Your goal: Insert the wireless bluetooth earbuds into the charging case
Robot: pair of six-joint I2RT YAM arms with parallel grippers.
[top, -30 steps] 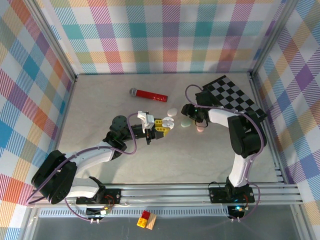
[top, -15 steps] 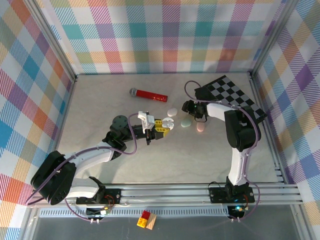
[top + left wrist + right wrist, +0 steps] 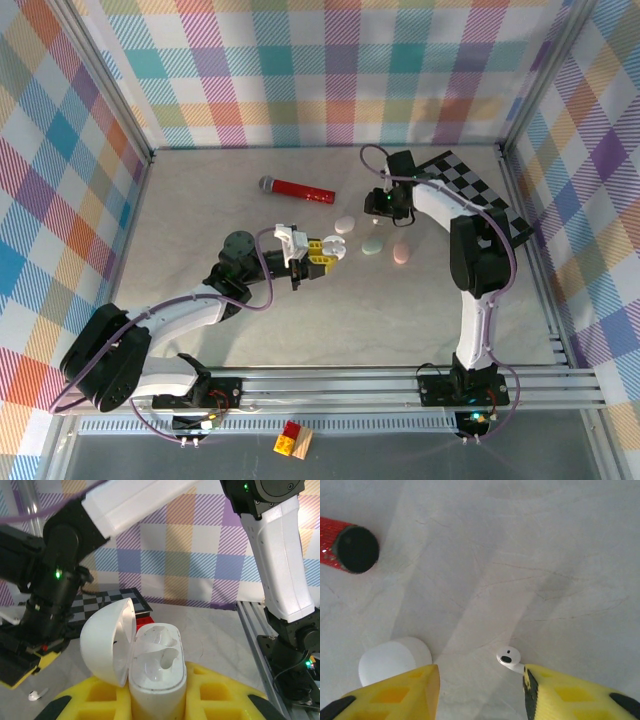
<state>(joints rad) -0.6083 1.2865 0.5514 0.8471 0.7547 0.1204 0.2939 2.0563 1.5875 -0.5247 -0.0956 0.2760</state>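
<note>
My left gripper (image 3: 322, 251) is shut on the white charging case (image 3: 157, 670), gripping its lower body between yellow pads. The case stands upright with its lid (image 3: 105, 640) swung open to the left, and both moulded sockets are empty. My right gripper (image 3: 481, 687) hovers low over the table with its yellow fingers apart. A white earbud (image 3: 508, 656) lies on the table between them, its stem against the right fingertip (image 3: 540, 685). In the top view my right gripper (image 3: 385, 206) is past the oval cases. A small white earbud (image 3: 36, 695) also lies on the table in the left wrist view.
A white oval case (image 3: 345, 223), a pale green one (image 3: 373, 244) and a pink one (image 3: 401, 253) lie mid-table. A red microphone (image 3: 297, 188) rests farther back, and a checkered board (image 3: 465, 195) sits at the back right. Plaid walls enclose the table.
My right gripper has moved away from the green and pink cases toward the back of the table, and its fingers have narrowed. The left gripper and the case have stayed put.
</note>
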